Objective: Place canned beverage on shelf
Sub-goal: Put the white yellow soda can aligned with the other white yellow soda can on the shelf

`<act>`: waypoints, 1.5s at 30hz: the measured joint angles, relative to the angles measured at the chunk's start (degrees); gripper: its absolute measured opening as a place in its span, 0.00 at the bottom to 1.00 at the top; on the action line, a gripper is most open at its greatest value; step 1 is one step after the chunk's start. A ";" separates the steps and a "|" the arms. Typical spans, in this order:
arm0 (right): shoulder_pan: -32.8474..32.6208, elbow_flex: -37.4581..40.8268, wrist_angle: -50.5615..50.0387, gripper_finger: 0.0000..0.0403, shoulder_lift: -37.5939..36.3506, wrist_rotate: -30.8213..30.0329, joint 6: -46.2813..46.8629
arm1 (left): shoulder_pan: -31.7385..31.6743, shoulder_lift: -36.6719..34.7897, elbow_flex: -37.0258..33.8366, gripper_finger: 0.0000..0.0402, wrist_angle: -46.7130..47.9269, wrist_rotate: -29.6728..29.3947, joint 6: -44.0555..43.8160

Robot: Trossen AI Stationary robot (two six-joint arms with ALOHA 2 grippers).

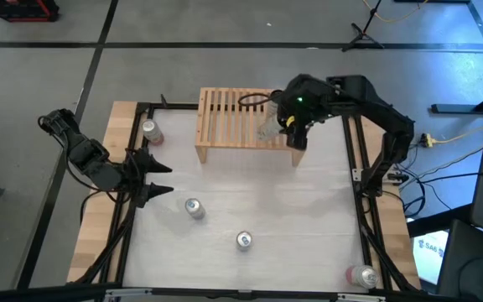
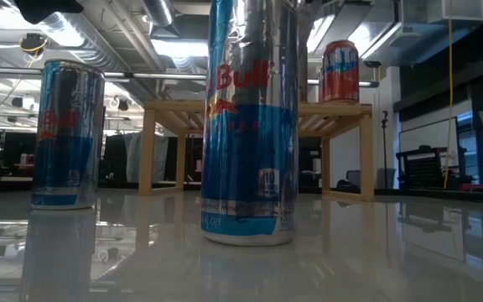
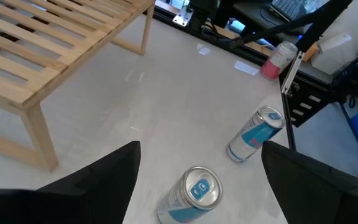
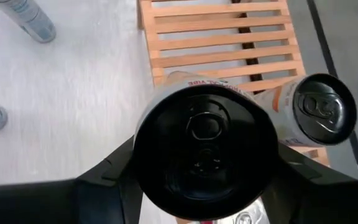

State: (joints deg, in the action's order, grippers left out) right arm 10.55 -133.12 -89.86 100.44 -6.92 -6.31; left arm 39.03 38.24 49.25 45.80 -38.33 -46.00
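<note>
The table point(image 1: 267, 210) has a glossy white top with light-wood margins and a black frame along its left and right edges. The shelf point(image 1: 241, 126) stands at the far edge, near the middle.

The right gripper point(image 1: 285, 126) is over the right end of the shelf; its jaws are closed on a can point(image 4: 204, 146) seen from above. An orange can point(image 4: 316, 112) stands on the slats just beside it.

The left gripper point(image 1: 153, 176) waits at the left edge, jaws open and empty.

Other cans on the table:
- one point(image 1: 150, 130) near the far left corner;
- two blue ones point(image 1: 194, 208) point(image 1: 244, 241) at mid-table;
- a pink one point(image 1: 361, 275) at the near right corner.

The floor point(image 1: 183, 67) is grey with dark lines. The room behind shows ceiling ducts point(image 2: 99, 42) and strip lights.
</note>
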 joint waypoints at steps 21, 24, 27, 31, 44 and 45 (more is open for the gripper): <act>1.69 6.44 -0.03 0.55 -1.27 -2.22 -1.49 | 0.00 0.00 0.00 0.81 0.02 -0.15 0.00; 2.87 7.73 -0.18 0.55 -1.18 -2.58 -1.25 | 0.00 0.00 0.00 0.81 0.01 -0.16 0.00; 3.54 8.45 -0.23 0.55 -1.18 -1.06 -1.40 | 0.00 0.02 0.00 0.81 0.00 -0.15 -0.19; 3.36 8.72 -0.07 0.55 -1.18 -1.39 -1.68 | -0.01 0.02 0.00 0.81 0.00 -0.09 -0.44; 3.85 8.74 -0.13 0.59 -0.88 -2.82 -1.49 | -0.02 0.02 0.00 0.81 -0.39 0.07 -0.42; 3.79 8.74 -0.13 0.60 -0.87 -2.82 -1.49 | -0.01 0.02 0.00 0.81 -0.42 0.07 -0.42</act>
State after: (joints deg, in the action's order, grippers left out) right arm 14.34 -124.38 -90.00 99.57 -9.74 -7.79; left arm 39.02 38.26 49.25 45.39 -38.26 -46.41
